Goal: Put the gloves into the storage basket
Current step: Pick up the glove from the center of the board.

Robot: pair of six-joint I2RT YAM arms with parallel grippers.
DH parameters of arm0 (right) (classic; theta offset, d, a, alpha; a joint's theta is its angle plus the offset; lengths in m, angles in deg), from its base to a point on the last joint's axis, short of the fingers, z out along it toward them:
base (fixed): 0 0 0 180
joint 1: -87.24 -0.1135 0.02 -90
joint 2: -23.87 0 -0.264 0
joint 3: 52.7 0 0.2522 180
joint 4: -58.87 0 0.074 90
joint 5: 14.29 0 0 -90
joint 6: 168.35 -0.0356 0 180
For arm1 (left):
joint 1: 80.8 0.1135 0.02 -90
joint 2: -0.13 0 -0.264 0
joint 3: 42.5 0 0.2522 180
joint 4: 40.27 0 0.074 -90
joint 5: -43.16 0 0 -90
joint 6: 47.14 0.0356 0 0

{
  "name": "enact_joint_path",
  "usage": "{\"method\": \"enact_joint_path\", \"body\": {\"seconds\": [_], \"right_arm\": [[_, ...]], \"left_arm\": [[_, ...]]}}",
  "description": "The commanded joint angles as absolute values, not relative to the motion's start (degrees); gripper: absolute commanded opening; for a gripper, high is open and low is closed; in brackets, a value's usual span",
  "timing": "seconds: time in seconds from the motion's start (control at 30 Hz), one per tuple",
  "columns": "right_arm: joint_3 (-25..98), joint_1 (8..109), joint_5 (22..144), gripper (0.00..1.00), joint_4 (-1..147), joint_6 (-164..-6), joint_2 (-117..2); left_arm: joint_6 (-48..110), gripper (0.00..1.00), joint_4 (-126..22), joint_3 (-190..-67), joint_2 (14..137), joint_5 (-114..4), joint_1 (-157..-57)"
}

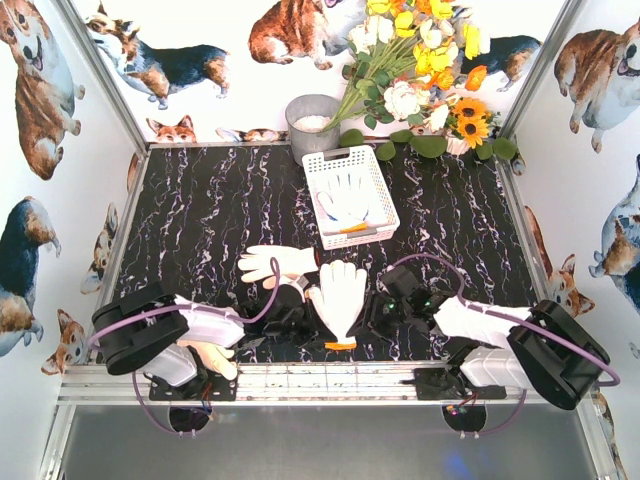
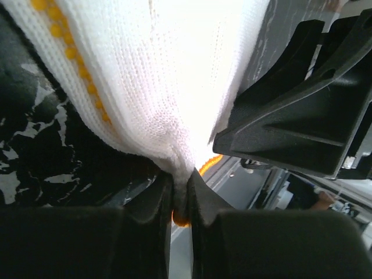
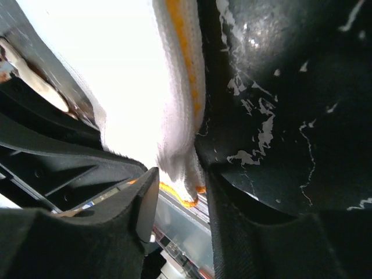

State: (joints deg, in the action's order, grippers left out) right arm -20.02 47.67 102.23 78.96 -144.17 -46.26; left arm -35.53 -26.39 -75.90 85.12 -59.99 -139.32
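A white knit glove [image 1: 338,292] with an orange cuff lies between my two grippers near the table's front edge, fingers pointing away. My left gripper [image 1: 303,318] is shut on its cuff edge; in the left wrist view the jaws [image 2: 181,195] pinch the white knit [image 2: 163,87]. My right gripper [image 1: 380,312] is at the glove's right side; in its wrist view [image 3: 177,192] the jaws stand apart around the cuff edge [image 3: 183,168]. A second glove [image 1: 275,262] lies flat just beyond. A cream glove [image 1: 212,358] lies by the left arm's base. The white storage basket [image 1: 375,190] at the back holds gloves [image 1: 348,200].
A grey round bucket [image 1: 312,125] stands behind the basket's left corner. A bunch of artificial flowers [image 1: 420,70] fills the back right. Walls close the table on three sides. The metal rail [image 1: 330,380] runs along the front edge.
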Motion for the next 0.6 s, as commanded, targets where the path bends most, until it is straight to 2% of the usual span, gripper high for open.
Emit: {"method": "enact_joint_path", "body": {"seconds": [0.0,0.13,0.33,0.57], "right_arm": [[-19.69,49.45,100.74,0.44,79.21,-144.58,-43.41],[-19.62,51.82,101.75,0.58,79.03,-144.99,-41.17],[-21.98,53.75,103.40,0.71,72.23,-149.20,-40.58],[-25.88,53.75,101.99,0.76,61.34,-156.12,-41.36]], "left_arm": [[-38.57,0.00,-24.98,-75.25,82.52,-59.55,-138.92],[-40.97,0.00,-24.96,-75.12,80.29,-59.45,-138.32],[-45.08,0.00,-21.57,-74.19,78.71,-60.31,-137.80],[-47.58,0.00,-17.87,-74.00,79.13,-61.87,-137.55]]}}
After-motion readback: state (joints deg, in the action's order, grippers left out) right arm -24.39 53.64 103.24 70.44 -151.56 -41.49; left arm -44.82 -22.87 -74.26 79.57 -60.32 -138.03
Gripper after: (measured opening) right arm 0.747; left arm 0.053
